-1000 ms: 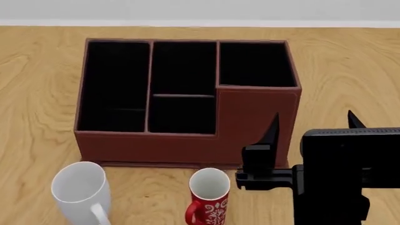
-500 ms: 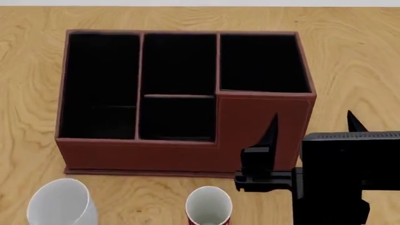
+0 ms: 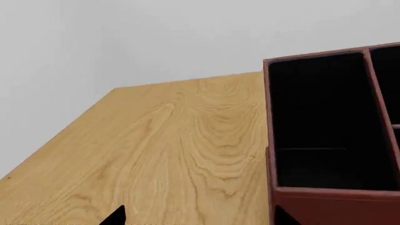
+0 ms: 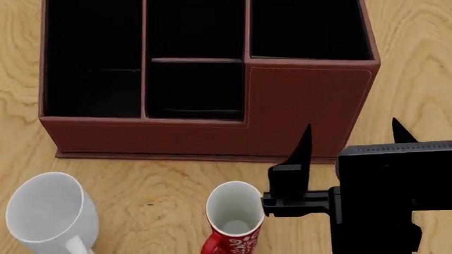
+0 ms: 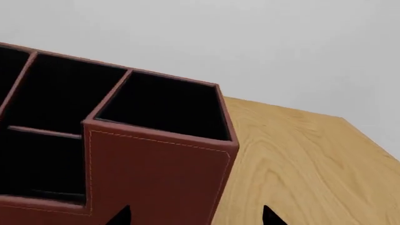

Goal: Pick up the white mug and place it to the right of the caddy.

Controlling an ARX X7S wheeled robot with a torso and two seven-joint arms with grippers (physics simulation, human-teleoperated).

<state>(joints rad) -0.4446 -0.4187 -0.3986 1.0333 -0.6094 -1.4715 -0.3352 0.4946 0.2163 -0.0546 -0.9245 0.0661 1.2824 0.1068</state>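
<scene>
The white mug stands upright on the table near the front left, its handle toward me. The caddy is a big reddish-brown box with black compartments behind it, with its taller corner section at the right; it also shows in the left wrist view and the right wrist view. My right gripper is open and empty, held in front of the caddy's right front corner, well right of the white mug. My left gripper is open and empty over bare table left of the caddy; it is out of the head view.
A narrower red mug with a white floral pattern stands just left of my right gripper's arm. The wooden table shows bare wood right of the caddy. In the left wrist view the table's left edge meets a grey wall.
The head view has closed in and tilted down: the caddy now looks bigger and its back edge is cut off. The right gripper keeps its place in the picture. Nothing was grasped.
</scene>
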